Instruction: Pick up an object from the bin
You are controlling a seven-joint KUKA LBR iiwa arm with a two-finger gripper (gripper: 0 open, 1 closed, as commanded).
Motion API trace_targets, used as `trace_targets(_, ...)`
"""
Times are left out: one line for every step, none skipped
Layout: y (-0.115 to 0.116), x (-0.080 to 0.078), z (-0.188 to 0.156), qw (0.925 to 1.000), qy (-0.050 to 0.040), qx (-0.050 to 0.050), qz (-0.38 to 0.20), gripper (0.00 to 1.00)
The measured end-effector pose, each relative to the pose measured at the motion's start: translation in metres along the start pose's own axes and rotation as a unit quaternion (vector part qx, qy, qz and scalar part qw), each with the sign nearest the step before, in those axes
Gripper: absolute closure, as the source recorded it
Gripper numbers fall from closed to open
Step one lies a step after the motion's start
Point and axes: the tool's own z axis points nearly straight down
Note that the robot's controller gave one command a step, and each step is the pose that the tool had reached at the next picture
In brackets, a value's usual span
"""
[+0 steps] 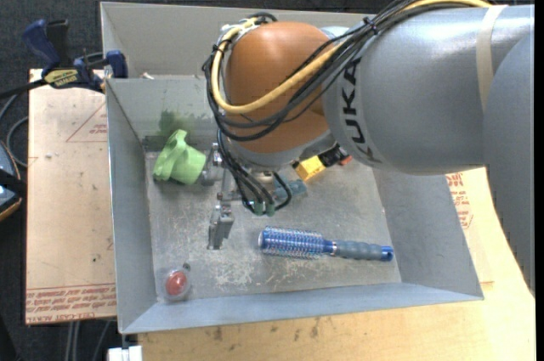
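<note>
Where the tool [222, 225], whose opening cannot be told, hangs over bare floor in the grey metal bin [127, 189], the blue plastic bristled hairbrush [323, 245] lies near it toward the view's right, long axis crosswise, bristled head nearest.

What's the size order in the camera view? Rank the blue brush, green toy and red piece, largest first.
1. Blue brush, by far the longest.
2. Green toy, chunkier but shorter.
3. Red piece, clearly the smallest.
</note>
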Motion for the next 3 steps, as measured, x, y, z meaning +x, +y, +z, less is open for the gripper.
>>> trace_targets(-0.051,0.045,0.09,0.9999,0.0019,0.002,0.013,0.0)
trace_targets(-0.135,0.025,0.083,1.0,-0.0044,0.001,-0.009,0.0)
trace_targets(-0.192,0.028,0.141,0.9946,-0.0038,-0.001,0.104,0.0)
